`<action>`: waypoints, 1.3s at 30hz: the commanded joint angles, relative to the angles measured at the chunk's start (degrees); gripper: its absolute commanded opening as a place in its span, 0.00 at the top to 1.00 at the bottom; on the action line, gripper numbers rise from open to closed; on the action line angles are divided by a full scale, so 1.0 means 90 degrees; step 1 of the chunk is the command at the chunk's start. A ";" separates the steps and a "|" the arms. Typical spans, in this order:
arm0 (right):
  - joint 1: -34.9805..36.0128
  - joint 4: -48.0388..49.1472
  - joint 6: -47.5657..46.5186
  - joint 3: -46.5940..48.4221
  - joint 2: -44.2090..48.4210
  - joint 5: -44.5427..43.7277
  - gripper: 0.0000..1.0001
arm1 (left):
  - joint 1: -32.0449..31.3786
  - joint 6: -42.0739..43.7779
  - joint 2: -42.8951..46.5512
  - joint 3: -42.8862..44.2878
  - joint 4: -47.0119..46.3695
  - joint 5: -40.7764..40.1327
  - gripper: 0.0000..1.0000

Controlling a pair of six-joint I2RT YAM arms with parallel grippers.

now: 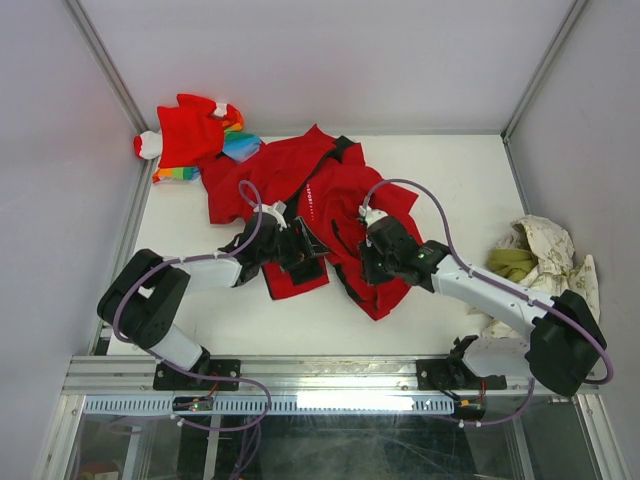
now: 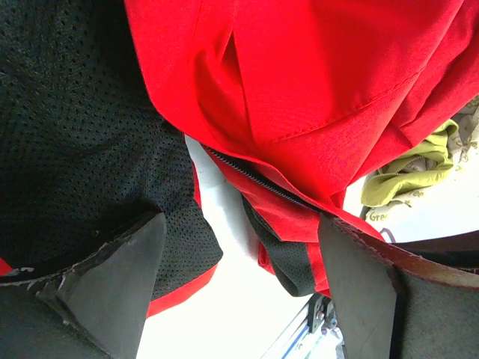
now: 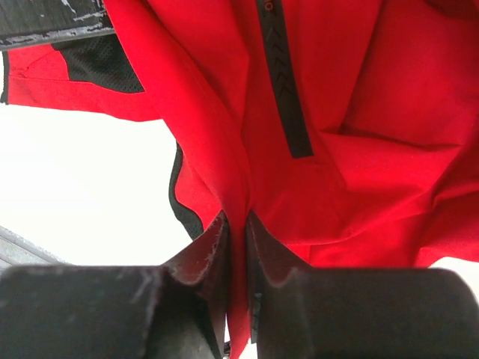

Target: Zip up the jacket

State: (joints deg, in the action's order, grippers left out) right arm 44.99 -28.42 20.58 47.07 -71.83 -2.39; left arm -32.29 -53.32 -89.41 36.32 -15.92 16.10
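1. The large bright red jacket with black mesh lining (image 1: 335, 185) lies crumpled and open in the middle of the white table (image 1: 450, 170), with its lining showing between the front panels.
2. Its dark front zipper (image 2: 251, 173) runs along one red edge, unjoined.
3. The left claw (image 1: 293, 247) is released. Its jaws stand wide above the black lining and that zipper edge and grip nothing.
4. The right claw (image 1: 372, 252) is clenched on a thin fold of the jacket's red fabric at the near right part of the garment.
5. A smaller red garment with rainbow stripes and white cuffs (image 1: 195, 135) lies in the far left corner, just beside the jacket.
6. A crumpled cream and olive-green cloth (image 1: 530, 255) lies at the table's right edge, well apart from the jacket.
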 commanded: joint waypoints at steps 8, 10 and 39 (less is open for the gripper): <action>-0.0033 0.1944 0.0395 0.0083 0.0030 0.3108 1.00 | -0.0079 -0.0032 0.1239 -0.0532 -0.0200 0.0218 0.09; -0.0038 0.2586 0.0700 -0.0041 -0.0101 0.3513 1.00 | -0.0122 -0.0140 0.1503 -0.0741 -0.0225 0.0245 0.08; -0.0043 0.2064 0.0768 -0.0920 0.0087 0.2332 1.00 | -0.0497 -0.0065 0.1491 -0.0985 -0.0218 0.0135 0.12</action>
State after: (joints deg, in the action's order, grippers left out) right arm 44.51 -15.81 26.61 40.69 -72.64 16.36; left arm -36.05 -54.65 -79.44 27.03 -15.94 16.60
